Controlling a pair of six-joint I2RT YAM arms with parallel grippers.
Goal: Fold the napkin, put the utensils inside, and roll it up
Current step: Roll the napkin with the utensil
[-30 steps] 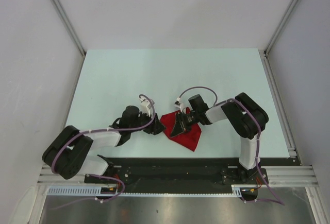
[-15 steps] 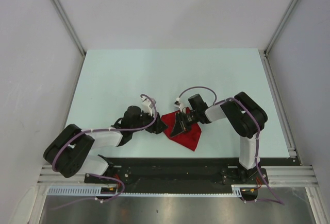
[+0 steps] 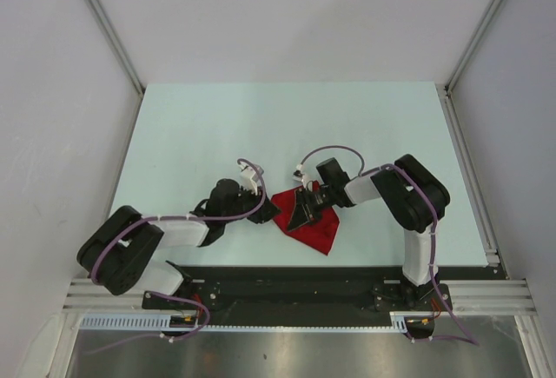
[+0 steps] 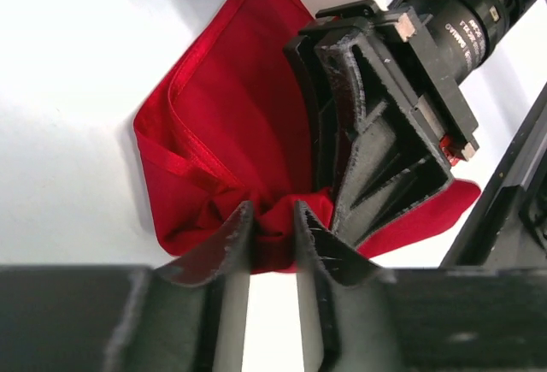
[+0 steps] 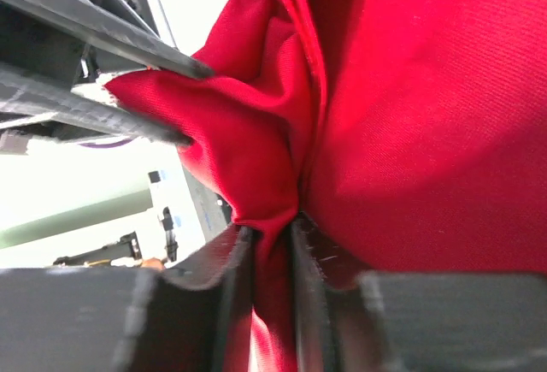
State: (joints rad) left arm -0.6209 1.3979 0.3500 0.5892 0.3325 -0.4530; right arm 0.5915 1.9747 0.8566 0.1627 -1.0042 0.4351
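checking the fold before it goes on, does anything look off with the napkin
Yes. The napkin is no flat fold: it lies bunched and creased, one puckered edge pinched in the left jaws, another ridge of cloth pinched in the right jaws. No spoon shows in any view.

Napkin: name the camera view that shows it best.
Left wrist: the napkin shows its folded layers and hemmed edges. Top external gives only a small red patch, partly covered. Right wrist is filled by bunched cloth.

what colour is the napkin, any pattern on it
Plain bright red, no pattern. The napkin shows best in the left wrist view.
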